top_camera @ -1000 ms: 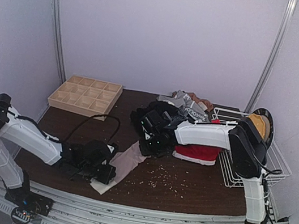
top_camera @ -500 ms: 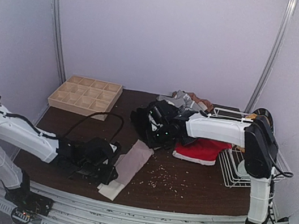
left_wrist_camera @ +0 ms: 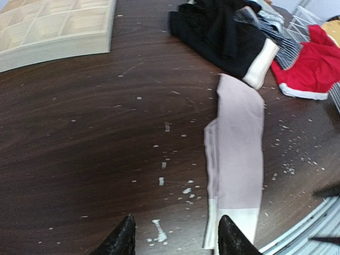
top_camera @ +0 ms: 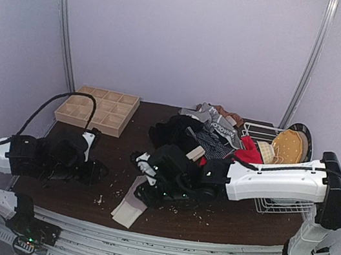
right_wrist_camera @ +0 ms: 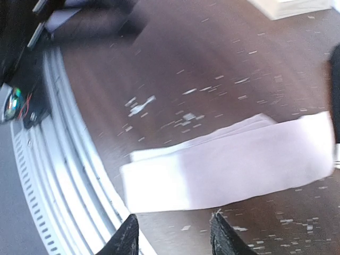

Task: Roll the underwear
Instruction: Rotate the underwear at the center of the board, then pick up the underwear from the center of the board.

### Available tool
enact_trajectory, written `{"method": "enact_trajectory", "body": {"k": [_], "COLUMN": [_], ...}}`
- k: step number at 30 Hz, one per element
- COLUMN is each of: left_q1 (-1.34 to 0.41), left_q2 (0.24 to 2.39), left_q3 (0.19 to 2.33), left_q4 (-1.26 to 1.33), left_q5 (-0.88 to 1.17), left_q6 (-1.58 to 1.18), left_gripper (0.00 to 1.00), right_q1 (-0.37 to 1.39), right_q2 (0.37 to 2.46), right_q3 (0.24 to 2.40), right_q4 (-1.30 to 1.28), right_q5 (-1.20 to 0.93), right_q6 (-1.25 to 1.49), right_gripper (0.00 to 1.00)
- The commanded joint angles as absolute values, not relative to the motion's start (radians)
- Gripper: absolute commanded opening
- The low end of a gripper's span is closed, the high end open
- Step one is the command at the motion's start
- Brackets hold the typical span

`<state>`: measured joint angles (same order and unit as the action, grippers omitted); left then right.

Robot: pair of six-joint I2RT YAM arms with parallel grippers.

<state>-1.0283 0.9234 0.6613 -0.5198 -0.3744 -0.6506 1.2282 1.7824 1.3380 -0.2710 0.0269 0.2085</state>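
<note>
Nearside of clothes pile [left_wrist_camera: 223, 32], pink-beige underwear [left_wrist_camera: 236, 159] lies flat, folded to long strip, long axis pointing at pile. Right gripper [right_wrist_camera: 172, 236] hangs directly over strip, fingers spread, nothing held. Left gripper [left_wrist_camera: 175, 241] spread too, left of strip, farther off. Right arm better placed, I'd say, to roll near end toward pile.
</note>
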Motion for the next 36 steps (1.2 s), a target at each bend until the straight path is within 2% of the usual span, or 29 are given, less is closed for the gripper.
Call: {"method": "enact_trajectory", "body": {"k": [1, 8, 18, 29, 36], "left_q1": [-0.892, -0.855, -0.855, -0.855, -0.854], "left_q2": [0.858, 0.805, 0.772, 0.773, 0.772], "left_q3": [0.710, 0.649, 0.540, 0.497, 0.483], "left_q4": [-0.672, -0.608, -0.584, -0.557, -0.551], "left_q5": [-0.412, -0.359, -0.337, -0.315, -0.311], "left_q6": [-0.602, -0.669, -0.736, -0.761, -0.767], "left_gripper": [0.51, 0.52, 0.52, 0.52, 0.52], "right_q1": [1.340, 1.420, 1.426, 1.422, 1.403], "right_q2": [1.885, 2.037, 2.151, 2.225, 2.237], "right_q3": [1.362, 1.487, 1.583, 1.635, 1.614], "right_q4": [-0.274, -0.361, -0.432, -0.477, -0.474], "right_q5": [0.089, 0.167, 0.236, 0.219, 0.196], "right_q6": [0.215, 0.224, 0.210, 0.220, 0.252], "right_gripper": [0.45, 0.46, 0.45, 0.44, 0.31]}}
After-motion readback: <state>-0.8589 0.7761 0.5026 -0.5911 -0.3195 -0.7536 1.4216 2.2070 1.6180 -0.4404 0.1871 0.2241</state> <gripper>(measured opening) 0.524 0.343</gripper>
